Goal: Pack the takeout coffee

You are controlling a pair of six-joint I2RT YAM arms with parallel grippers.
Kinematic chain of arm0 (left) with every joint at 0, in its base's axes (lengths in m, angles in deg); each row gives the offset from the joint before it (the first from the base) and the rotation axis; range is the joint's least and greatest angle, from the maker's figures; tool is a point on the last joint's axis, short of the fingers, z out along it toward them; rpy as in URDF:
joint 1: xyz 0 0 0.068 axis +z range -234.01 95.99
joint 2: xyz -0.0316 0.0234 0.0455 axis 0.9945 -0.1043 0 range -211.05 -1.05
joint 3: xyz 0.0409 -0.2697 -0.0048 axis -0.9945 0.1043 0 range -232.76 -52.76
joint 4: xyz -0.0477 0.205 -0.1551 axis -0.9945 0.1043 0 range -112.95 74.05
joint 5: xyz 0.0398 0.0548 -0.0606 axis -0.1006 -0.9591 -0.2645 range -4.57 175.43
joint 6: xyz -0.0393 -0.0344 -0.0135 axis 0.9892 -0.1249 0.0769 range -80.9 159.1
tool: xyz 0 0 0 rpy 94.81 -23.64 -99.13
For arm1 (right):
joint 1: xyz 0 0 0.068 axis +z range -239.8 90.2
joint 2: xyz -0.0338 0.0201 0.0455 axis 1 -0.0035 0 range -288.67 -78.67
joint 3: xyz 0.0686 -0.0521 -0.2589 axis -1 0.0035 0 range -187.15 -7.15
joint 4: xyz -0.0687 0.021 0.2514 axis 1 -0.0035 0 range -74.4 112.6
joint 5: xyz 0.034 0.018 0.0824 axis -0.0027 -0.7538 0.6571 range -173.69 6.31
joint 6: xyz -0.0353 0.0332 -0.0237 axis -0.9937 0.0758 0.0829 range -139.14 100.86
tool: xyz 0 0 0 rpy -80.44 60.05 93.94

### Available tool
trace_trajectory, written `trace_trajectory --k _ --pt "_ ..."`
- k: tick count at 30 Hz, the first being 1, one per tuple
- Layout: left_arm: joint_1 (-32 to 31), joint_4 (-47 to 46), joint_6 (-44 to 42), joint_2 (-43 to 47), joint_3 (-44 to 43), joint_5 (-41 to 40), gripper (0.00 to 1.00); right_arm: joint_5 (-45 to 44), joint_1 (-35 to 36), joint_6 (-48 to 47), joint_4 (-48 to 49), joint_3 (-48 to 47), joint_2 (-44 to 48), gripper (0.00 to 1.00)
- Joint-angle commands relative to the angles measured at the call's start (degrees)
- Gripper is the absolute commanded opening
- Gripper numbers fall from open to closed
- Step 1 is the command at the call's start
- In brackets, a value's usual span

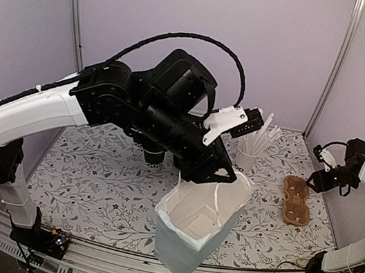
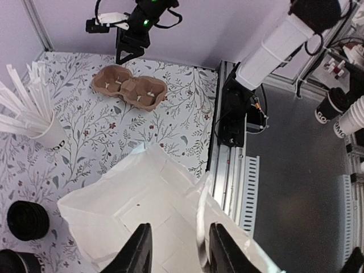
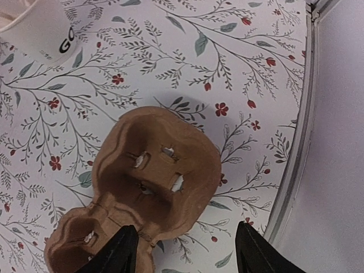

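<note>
Left gripper apart over the paper bag, right gripper apart over the cup carrier; judged the takeout coffee at the bag's eleven o'clock light, crushable, best pinched mid-wall.

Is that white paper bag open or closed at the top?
Open. The bag stands on the table with its mouth spread wide, and the left wrist view looks at a slant onto its flat white bottom.

From here I see a creased, matt white paper bag, a rough brown pulp-card cup carrier, and a smooth, matt worktop with a printed floral covering.
</note>
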Motion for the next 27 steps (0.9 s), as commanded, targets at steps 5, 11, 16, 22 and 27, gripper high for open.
trace_trajectory --k 5,11,16,22,27 --pt "-3.0 -5.6 -1.8 12.8 6.2 -4.0 0.62 -4.4 -1.5 5.5 3.2 -2.4 -7.4 0.62" --pt "-3.0 -7.4 5.5 28.2 19.2 -9.1 0.7 -7.5 -1.5 6.3 4.2 -2.2 -8.5 0.65" --pt "-3.0 -7.0 13.3 33.5 28.7 -14.1 0.75 -5.6 -1.5 8.4 3.7 -4.1 -11.3 0.68" --pt "-3.0 -6.9 19.1 32.2 32.4 -13.9 0.75 -1.6 -1.5 11.2 2.3 -8.3 -17.7 0.66" --pt "-3.0 -10.4 19.8 29.3 34.9 -12.0 0.76 1.3 -0.5 11.3 1.0 -10.2 -21.6 0.55"
